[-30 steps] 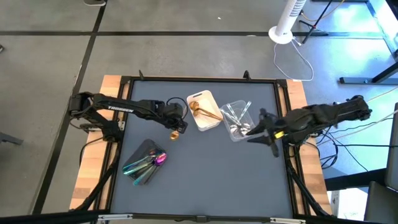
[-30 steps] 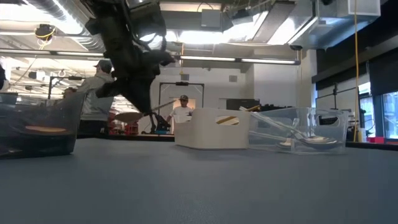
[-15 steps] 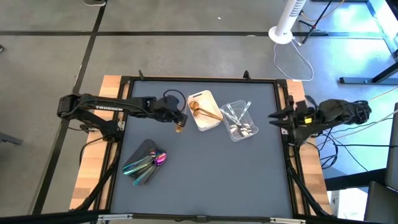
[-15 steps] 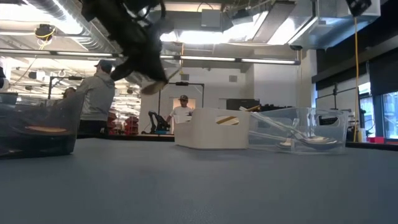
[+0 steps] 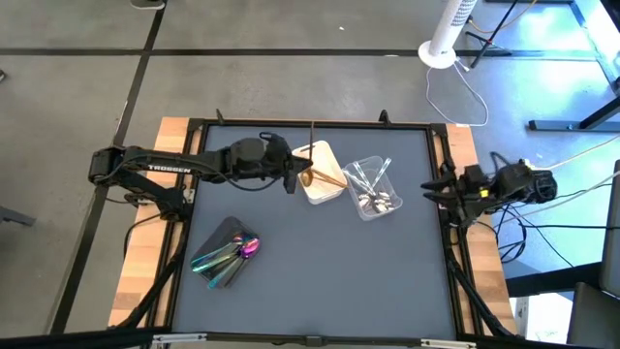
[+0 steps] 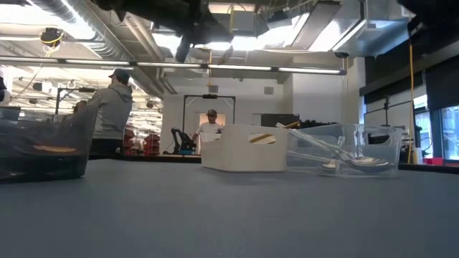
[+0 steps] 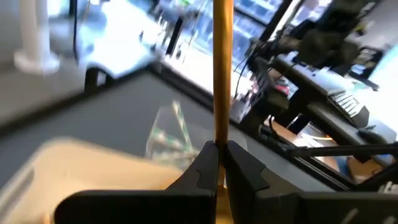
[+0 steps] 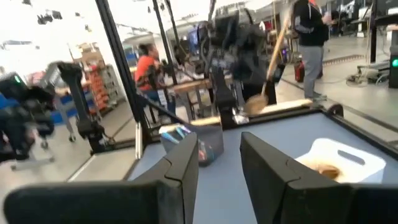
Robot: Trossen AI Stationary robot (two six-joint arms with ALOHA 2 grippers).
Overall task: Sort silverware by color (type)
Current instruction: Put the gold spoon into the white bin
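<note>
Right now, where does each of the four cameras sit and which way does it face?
High view: overhead, looking down; both arms, white tray.
Low view: tabletop height, facing the room; white tray, clear tray.
Left wrist view: behind the left gripper, shut on a gold utensil.
Right wrist view: behind the right gripper, facing the left arm.
Shared: all four views show the white tray.

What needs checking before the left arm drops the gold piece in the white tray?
1. Grip: left gripper shut on gold utensil: ok.
2. Position: left gripper beside the white tray, at its left edge in the high view; whether the utensil is over it: cannot tell.
3. Tray contents: gold pieces already inside, matching colour: ok.
4. Neighbouring clear tray holds silver only: ok.
5. Right gripper open, parked off the table's right edge, clear of the trays: ok.
6. Utensil type, spoon or fork: cannot tell.
</note>
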